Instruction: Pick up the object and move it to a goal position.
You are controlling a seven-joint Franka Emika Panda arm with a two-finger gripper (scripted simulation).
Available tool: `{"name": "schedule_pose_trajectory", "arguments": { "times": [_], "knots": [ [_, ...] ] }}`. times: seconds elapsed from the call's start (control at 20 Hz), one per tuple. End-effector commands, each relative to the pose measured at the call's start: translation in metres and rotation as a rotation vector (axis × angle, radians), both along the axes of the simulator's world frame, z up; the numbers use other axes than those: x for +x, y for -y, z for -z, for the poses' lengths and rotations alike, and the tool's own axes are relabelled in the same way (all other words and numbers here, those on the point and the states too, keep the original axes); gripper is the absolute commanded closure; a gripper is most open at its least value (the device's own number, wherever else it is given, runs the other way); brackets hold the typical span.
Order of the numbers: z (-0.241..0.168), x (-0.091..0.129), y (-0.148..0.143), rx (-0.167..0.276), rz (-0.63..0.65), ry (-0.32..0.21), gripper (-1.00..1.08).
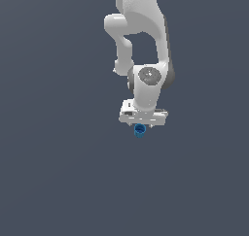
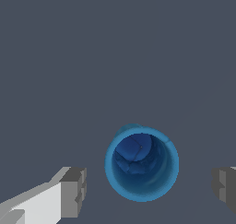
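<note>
A small blue tapered cup (image 2: pixel 141 164) is seen standing upright on the grey tabletop (image 1: pixel 58 181), directly under the white hand (image 1: pixel 140 125). In the wrist view the hand is shown spread wide, its grey fingertips (image 2: pixel 73 191) set on either side of the cup and clear of its wall, so nothing is gripped. The cup is judged light, rigid and smooth, likely to slip upward because of its taper. A hold across the outer wall, low beneath the hollow rim, is advised.
</note>
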State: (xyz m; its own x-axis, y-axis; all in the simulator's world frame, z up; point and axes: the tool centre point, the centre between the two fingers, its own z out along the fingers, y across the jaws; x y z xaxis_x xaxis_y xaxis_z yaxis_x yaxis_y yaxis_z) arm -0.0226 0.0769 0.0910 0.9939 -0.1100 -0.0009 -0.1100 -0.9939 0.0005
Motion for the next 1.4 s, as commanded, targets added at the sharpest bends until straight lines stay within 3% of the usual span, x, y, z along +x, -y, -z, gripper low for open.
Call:
{"name": "schedule_pose_trajectory", "arguments": {
  "times": [0.0,0.9,0.95,1.35],
  "knots": [
    [0.000,0.000,0.000,0.000,0.000,0.000,-0.92],
    [0.051,0.000,-0.001,0.000,0.003,0.001,-0.92],
    [0.051,0.000,-0.001,0.000,0.003,0.001,1.08],
    [0.051,0.000,-0.001,0.000,0.003,0.001,1.08]
  ]
}}
